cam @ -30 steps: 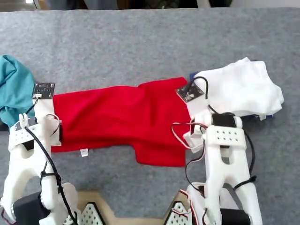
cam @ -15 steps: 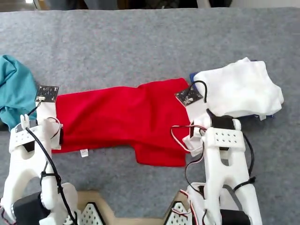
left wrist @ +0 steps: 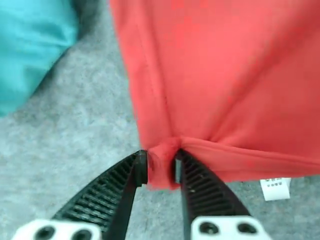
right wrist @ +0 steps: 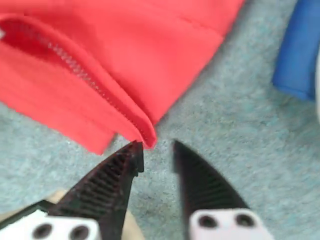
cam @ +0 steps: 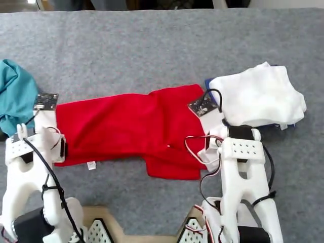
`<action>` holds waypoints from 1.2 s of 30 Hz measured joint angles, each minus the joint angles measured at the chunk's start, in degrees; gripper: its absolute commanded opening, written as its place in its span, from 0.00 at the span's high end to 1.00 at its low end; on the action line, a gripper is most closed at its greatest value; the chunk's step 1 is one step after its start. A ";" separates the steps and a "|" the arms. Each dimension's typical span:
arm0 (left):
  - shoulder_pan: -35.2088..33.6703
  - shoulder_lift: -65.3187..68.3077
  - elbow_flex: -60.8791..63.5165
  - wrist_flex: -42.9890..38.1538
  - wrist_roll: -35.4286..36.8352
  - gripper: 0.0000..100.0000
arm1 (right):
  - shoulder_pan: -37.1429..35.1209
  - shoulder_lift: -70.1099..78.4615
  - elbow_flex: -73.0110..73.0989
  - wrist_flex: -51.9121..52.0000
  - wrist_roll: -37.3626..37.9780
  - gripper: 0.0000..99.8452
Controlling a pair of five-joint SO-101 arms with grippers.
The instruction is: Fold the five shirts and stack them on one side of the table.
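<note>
The red shirt lies in the middle of the gray table, stretched long from 9 o'clock to 3 o'clock. It looks already folded once along its length, and one sleeve sticks out toward 6 o'clock.

The left claw stands at the 9 o'clock end of the shirt and is opening, with a small bunch of the red hem loose between its two black fingers. The right claw stands at the 3 o'clock end. Its fingers are spread a little with bare table between them, and the doubled red edge lies just beside one fingertip, so I judge it holds nothing.

At 3 o'clock a white shirt sits folded on top of a blue one, of which an edge peeks out. This seems to be the stack, with at least two shirts done. At 9 o'clock a teal shirt lies crumpled at the table edge, not folded.

So I think the work is near the middle: the red shirt needs its last folds and a place on the stack, then the teal one follows. I can count four shirts here.
</note>
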 measured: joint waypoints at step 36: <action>-11.87 0.00 -30.15 16.70 6.24 0.97 | -23.91 37.19 -34.11 1.93 -18.73 0.98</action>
